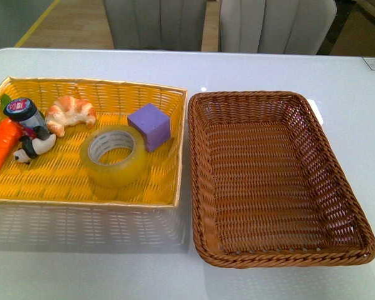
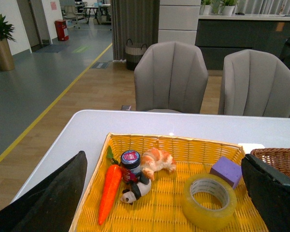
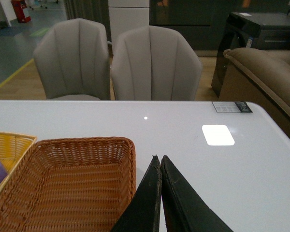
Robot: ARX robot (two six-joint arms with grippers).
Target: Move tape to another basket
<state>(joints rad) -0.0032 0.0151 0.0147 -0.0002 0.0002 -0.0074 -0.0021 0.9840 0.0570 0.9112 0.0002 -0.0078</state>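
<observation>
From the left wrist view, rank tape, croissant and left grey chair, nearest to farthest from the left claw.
1. Tape, at the yellow basket's near side.
2. Croissant, farther back in that basket.
3. Grey chair, beyond the table.

Tape [image 1: 114, 155] in tray [image 1: 50, 182]; basket [image 1: 269, 187] just beside, right

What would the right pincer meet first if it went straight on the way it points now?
Likely the bare white table beside the basket's far corner; no object lies there before the shut right pincer. Depth unclear.
</observation>
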